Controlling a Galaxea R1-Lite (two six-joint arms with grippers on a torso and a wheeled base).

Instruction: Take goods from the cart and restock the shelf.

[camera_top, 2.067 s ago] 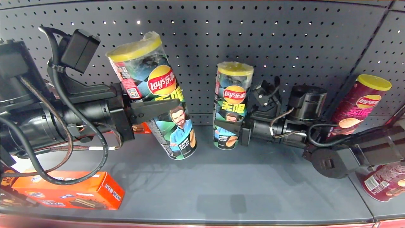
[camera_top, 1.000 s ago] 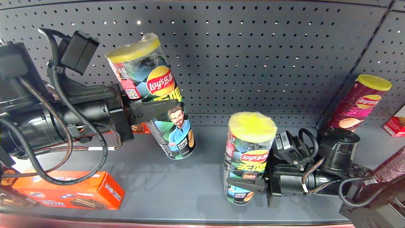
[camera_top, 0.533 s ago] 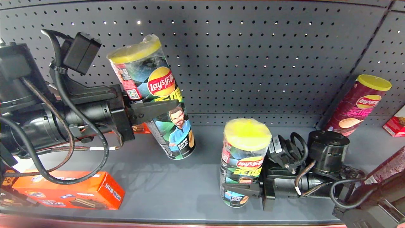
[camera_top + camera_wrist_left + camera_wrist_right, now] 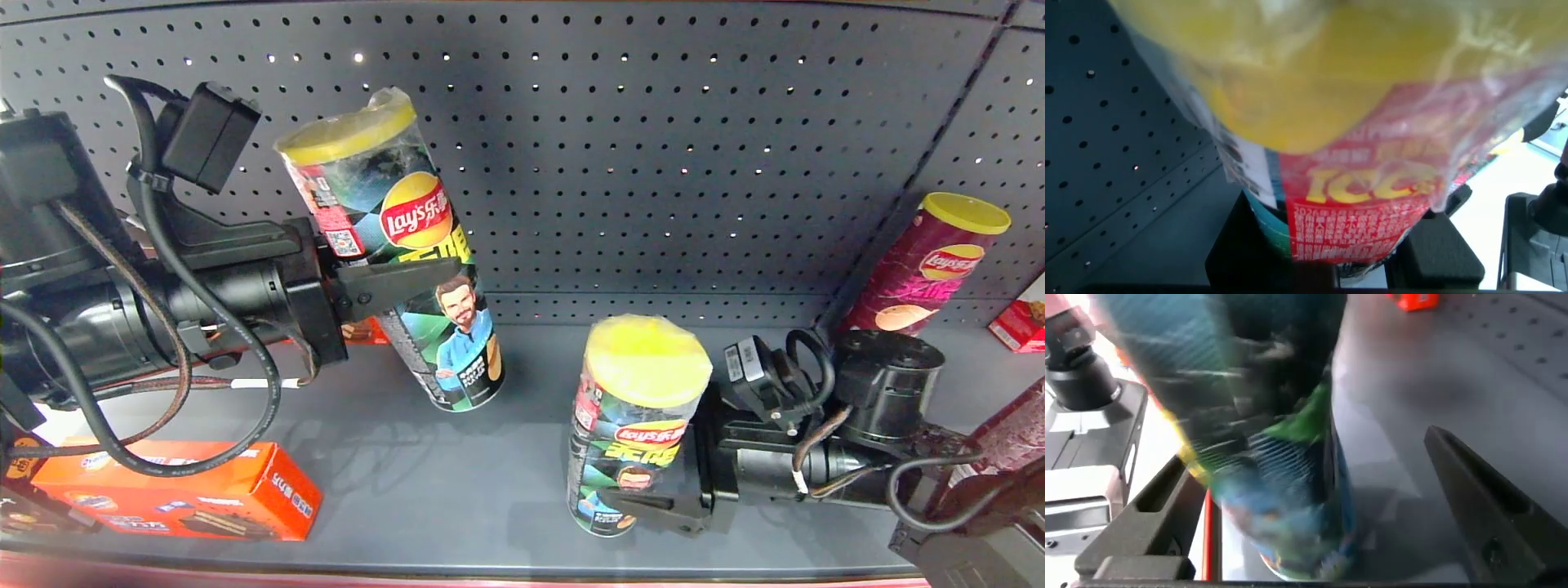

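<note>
Left arm lies level across the shelf (image 4: 490, 482) from the left, left pincer (image 4: 408, 282) clamped on a tilted can (image 4: 384, 220) near the back panel. Right arm sits low at the shelf's front – right pincer (image 4: 633, 494) spread around a second can (image 4: 637, 425), upright on the shelf.

There are two tall green-and-blue cylindrical chip cans with yellow lids, the left can (image 4: 408, 220) and the right can (image 4: 633, 425). One maroon chip can (image 4: 922, 269) has a yellow lid, and a second maroon cylinder (image 4: 1012, 429) shows partly. Two cardboard boxes are orange, the long box (image 4: 180, 490) and the small box (image 4: 369, 331). One red carton (image 4: 1016, 325) completes the count.
</note>
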